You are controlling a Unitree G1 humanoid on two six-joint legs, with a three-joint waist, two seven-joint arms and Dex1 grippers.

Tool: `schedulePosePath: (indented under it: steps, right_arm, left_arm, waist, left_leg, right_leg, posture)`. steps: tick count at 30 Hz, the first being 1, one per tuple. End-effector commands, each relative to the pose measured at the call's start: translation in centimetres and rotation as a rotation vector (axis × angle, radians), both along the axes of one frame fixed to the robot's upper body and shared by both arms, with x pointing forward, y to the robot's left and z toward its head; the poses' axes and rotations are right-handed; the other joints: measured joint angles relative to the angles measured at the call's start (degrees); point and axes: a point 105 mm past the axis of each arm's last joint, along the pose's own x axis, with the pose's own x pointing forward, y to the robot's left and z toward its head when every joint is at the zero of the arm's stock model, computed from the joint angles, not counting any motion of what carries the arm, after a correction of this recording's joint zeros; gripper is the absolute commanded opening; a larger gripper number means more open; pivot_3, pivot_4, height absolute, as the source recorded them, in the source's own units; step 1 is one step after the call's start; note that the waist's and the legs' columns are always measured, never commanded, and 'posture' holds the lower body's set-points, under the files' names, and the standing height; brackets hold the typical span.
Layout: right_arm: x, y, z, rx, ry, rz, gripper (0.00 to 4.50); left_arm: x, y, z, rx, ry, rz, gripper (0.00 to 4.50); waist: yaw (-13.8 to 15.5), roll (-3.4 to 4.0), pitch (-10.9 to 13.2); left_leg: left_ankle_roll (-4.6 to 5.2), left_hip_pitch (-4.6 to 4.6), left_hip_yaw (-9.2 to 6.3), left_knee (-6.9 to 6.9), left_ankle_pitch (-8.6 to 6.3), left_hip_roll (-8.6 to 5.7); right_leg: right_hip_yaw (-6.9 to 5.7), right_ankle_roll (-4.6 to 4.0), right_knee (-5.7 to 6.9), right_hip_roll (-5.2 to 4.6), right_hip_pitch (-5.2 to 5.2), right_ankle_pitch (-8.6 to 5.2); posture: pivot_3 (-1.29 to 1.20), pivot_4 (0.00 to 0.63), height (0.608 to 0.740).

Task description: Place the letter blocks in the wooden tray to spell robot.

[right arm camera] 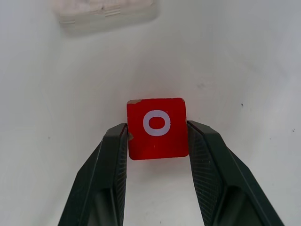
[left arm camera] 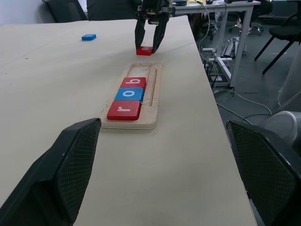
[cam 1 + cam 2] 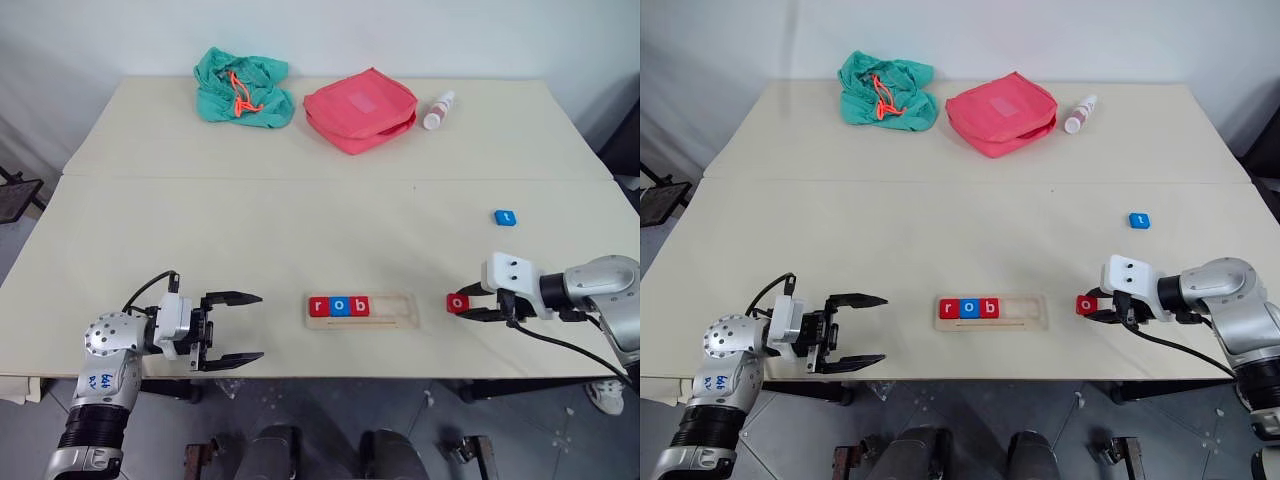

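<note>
Where the wooden tray [image 3: 362, 311] lies near the front edge of the table [image 3: 300, 220], three letter blocks already sit in its groove: a red r [image 3: 319, 307], a blue o [image 3: 339, 306] and a red b [image 3: 359, 306], touching side by side at the tray's left end, with the right part of the groove bare. The right gripper [image 3: 468, 308] is down at the table just right of the tray, its two fingers [image 1: 113, 155] pressed against opposite sides of a red o block [image 1: 157, 127], which lies flat on the surface, letter up. A blue t block [image 3: 506, 217] lies alone farther back on the right, well apart from the tray. The left gripper [image 3: 240, 328] hovers left of the tray, pointing toward it, jaws wide and holding nothing. At the far side lie a green cloth bag [image 3: 242, 88], a pink-red pouch [image 3: 360, 108] and a small bottle [image 3: 438, 110].
</note>
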Motion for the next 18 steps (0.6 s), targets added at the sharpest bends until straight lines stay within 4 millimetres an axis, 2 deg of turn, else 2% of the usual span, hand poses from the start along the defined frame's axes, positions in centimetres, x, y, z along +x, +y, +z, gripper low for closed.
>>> schedulePosePath:
  steps: [1, 4, 9, 11, 14, 18]
  right_arm:
    - [0.6, 1.9, 3.6, 0.096, -0.084, 0.005, 1.45]
    - [0.2, 3.2, 4.1, 0.076, -0.048, -0.005, 1.45]
    - [-1.2, 7.1, 4.1, 0.072, 0.008, 0.088, 1.45]
    - [-1.3, 8.2, 3.9, 0.076, 0.016, 0.108, 1.45]
    - [-1.4, 8.8, 3.3, 0.049, 0.039, 0.125, 1.45]
    - [-1.0, 10.9, 2.9, 0.059, 0.037, 0.162, 1.45]
  left_arm:
    - [0.4, 0.1, 0.6, -0.013, -0.028, 0.003, 4.5]
    - [0.8, 0.0, 0.7, -0.013, -0.033, 0.001, 4.5]
    - [1.2, -0.4, 0.7, -0.021, -0.043, -0.005, 4.5]
    - [1.3, -0.5, 0.7, -0.023, -0.044, -0.008, 4.5]
    - [1.4, -0.7, 0.6, -0.025, -0.046, -0.007, 4.5]
    - [1.2, -0.6, 0.5, -0.027, -0.047, -0.003, 4.5]
  waist:
    - [0.0, 0.0, 0.0]
    - [0.0, 0.01, 0.0]
    - [0.2, 0.0, 0.0]
    - [0.1, 0.0, 0.0]
    - [0.1, 0.0, 0.0]
    - [-0.1, 0.0, 0.0]
  left_leg:
    - [0.0, 0.0, 0.0, 0.0, 0.0, 0.0]
    - [0.0, 0.0, -0.01, -0.01, 0.0, -0.01]
    - [-0.02, -0.05, -0.14, -0.01, -0.01, -0.03]
    - [-0.02, -0.04, -0.14, -0.01, -0.01, -0.02]
    - [-0.02, -0.05, -0.14, -0.01, -0.01, -0.03]
    - [-0.02, -0.04, -0.12, -0.01, -0.01, -0.04]
  right_leg:
    - [0.0, 0.0, 0.0, 0.0, 0.0, 0.0]
    - [0.0, 0.0, 0.0, 0.0, 0.0, 0.0]
    - [-0.04, 0.0, 0.0, 0.0, -0.02, 0.0]
    - [-0.04, 0.0, 0.0, 0.01, -0.01, 0.0]
    - [-0.04, 0.0, 0.01, 0.0, -0.02, 0.0]
    - [-0.02, 0.0, 0.01, 0.0, -0.02, 0.0]
  posture:
    - [0.0, 0.15, 0.74]
    - [0.0, 0.15, 0.74]
    - [0.0, 0.15, 0.74]
    - [0.0, 0.15, 0.74]
    - [0.0, 0.15, 0.74]
    - [0.0, 0.15, 0.74]
